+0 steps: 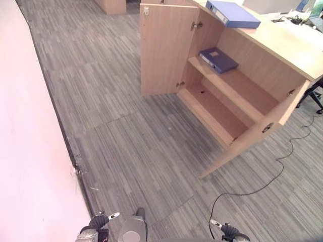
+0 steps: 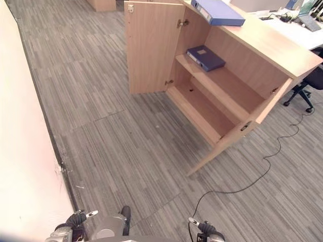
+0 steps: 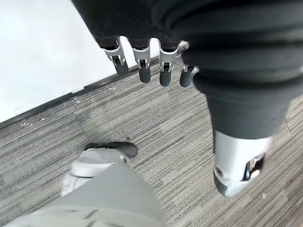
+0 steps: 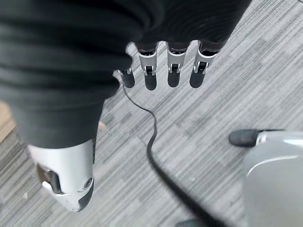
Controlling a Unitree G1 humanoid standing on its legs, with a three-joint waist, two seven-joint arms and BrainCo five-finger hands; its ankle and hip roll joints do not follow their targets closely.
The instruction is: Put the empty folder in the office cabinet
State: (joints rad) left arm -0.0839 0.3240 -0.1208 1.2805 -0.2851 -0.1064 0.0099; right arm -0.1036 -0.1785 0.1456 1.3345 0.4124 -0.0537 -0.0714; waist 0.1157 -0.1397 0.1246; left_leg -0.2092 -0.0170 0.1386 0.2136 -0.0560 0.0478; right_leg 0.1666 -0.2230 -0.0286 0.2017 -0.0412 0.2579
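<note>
1. The folder [image 1: 218, 59], dark blue, lies flat on the upper shelf inside the office cabinet [image 1: 262, 85].
2. Both cabinet doors [image 1: 164, 48] stand open.
3. A second blue folder [image 1: 232, 13] lies on top of the cabinet.
4. The left hand [image 3: 142, 61] hangs far from the cabinet, above the carpet floor [image 1: 126, 131], fingers straight, holding nothing.
5. The right hand [image 4: 161, 66] is the same, relaxed and empty.
</note>
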